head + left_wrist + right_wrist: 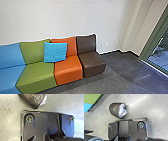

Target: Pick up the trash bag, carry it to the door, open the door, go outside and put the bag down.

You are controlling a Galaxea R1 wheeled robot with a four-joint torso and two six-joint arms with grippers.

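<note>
**Right wrist view: trash bag (114,109) lying on the floor (139,109), pickup pending**

The dark, glossy trash bag is resting on the grey floor near the front edge of the robot's dark plate (135,131), and its pale, crumpled part is spreading out at one side. I am judging the pickup to be the step in hand; the carrying, the door and the setting down outside are all waiting on it. Whether the left gripper or the right gripper is clenching or releasing, I cannot tell, but neither is visibly grasping the bag.

In the head view, a sofa (68,71) in blue, green, orange and brown sections is standing along a white wall (65,20), with a bright blue cushion (55,52) leaning where green is meeting orange. Beyond it, a green-framed glass pane (160,56) is letting the outdoors show; whether it is forming part of the door, I cannot tell.

The next move is calling for a low reach and a firm closing on gathered plastic. Thin film is likely to be slipping or tearing if only a small fold is being pinched.
</note>
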